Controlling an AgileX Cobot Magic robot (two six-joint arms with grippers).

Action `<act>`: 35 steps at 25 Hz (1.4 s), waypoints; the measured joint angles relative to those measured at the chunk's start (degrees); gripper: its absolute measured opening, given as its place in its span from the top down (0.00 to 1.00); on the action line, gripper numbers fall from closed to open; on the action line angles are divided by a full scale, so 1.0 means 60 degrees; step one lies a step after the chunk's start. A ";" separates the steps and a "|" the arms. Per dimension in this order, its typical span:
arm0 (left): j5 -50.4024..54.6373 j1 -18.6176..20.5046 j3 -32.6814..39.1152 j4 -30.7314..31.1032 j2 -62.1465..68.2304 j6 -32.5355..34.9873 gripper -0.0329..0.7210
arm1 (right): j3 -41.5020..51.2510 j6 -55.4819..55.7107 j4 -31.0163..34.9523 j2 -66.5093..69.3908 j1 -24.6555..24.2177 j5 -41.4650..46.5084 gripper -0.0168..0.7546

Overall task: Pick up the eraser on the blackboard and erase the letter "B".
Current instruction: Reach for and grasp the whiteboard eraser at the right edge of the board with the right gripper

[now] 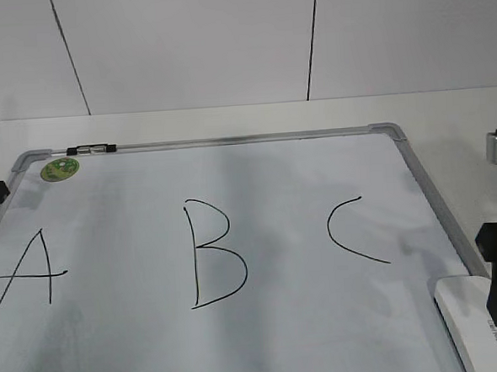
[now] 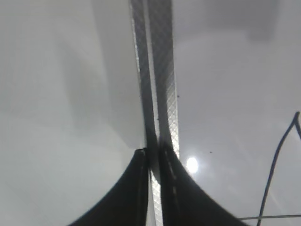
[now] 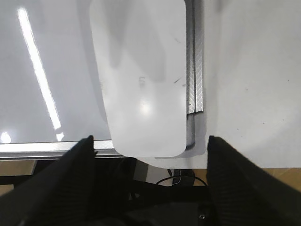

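Observation:
The blackboard [image 1: 241, 347] is a white board with a grey frame, lying flat. The letter "B" [image 1: 212, 252] is drawn in black at its middle, between "A" [image 1: 26, 271] and "C" [image 1: 352, 230]. The white eraser [image 1: 471, 311] lies at the board's near right corner; in the right wrist view the eraser [image 3: 141, 80] overlaps the frame. My right gripper [image 3: 149, 143] is open, its fingers to either side of the eraser's near end and apart from it. My left gripper [image 2: 153, 155] is shut and empty over the board's left frame strip [image 2: 162, 70].
A green round sticker [image 1: 60, 169] and a black-and-silver clip [image 1: 90, 149] sit at the board's far left corner. A white table [image 1: 446, 111] surrounds the board, with a white panelled wall behind. The table's front edge and cables [image 3: 178, 176] show below the eraser.

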 joint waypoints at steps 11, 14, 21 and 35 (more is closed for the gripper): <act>0.0000 0.0000 0.0000 0.0000 0.0000 0.0000 0.93 | -0.0020 0.0000 0.0036 0.0351 0.0000 -0.0048 0.11; 0.0000 0.0000 0.0000 0.0000 0.0000 0.0000 0.93 | -0.0020 0.0000 0.0059 0.0545 0.0000 -0.0300 0.11; 0.0000 0.0000 0.0000 0.0000 0.0000 0.0000 0.93 | -0.0039 -0.0058 0.0080 0.1254 0.0000 -0.0591 0.11; 0.0000 0.0000 0.0000 -0.0006 0.0000 0.0000 0.93 | -0.0134 -0.0191 0.0152 0.2144 0.0000 -0.1073 0.11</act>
